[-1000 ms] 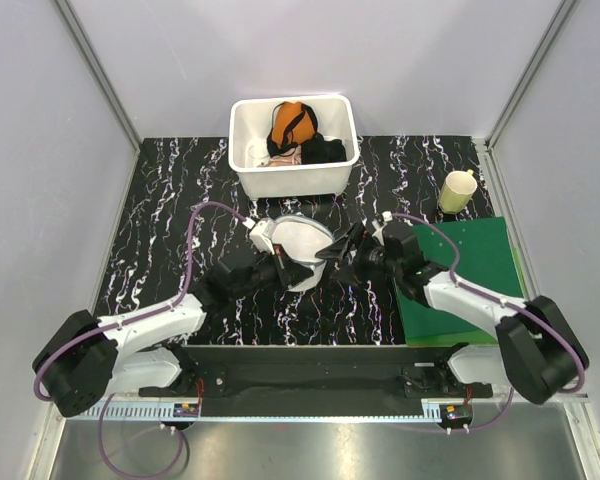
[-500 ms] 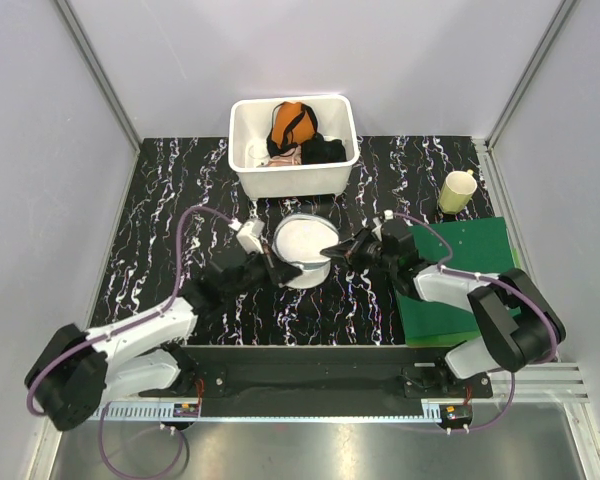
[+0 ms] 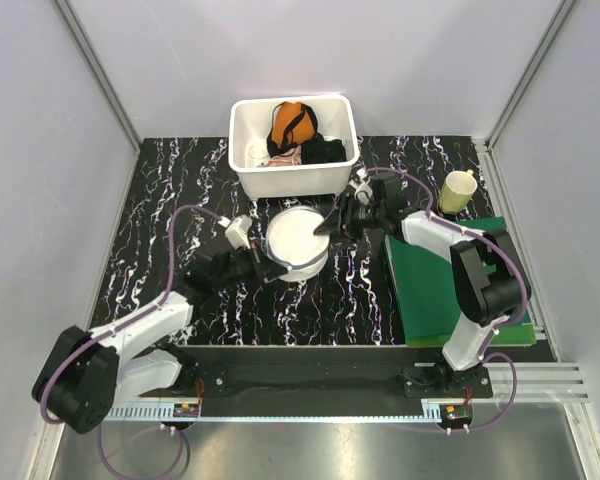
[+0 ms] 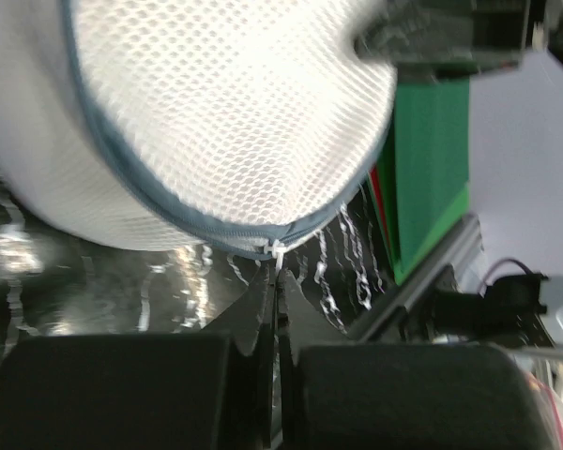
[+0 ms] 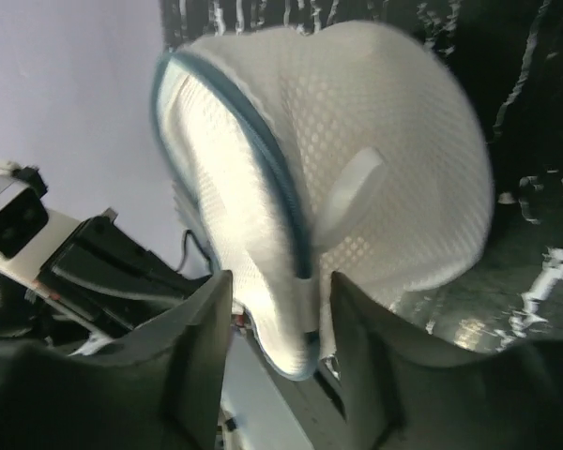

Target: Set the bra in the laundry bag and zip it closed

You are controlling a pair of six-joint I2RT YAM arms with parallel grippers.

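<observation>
Bag (image 3: 298, 240) on table (image 3: 170, 190) at tub's (image 3: 290, 182) 6 o'clock, left gripper (image 3: 264, 268) at its 7, jaws pressed together on zip pull (image 4: 278, 251), right gripper (image 3: 329, 223) at its 2 open around the rim.

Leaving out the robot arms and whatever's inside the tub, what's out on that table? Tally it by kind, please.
Tubs: 1, the white tub
Mesh bags: 1, the laundry bag
Cups: 1, the cup
Mats: 1, the green mat
Total: 4
</observation>
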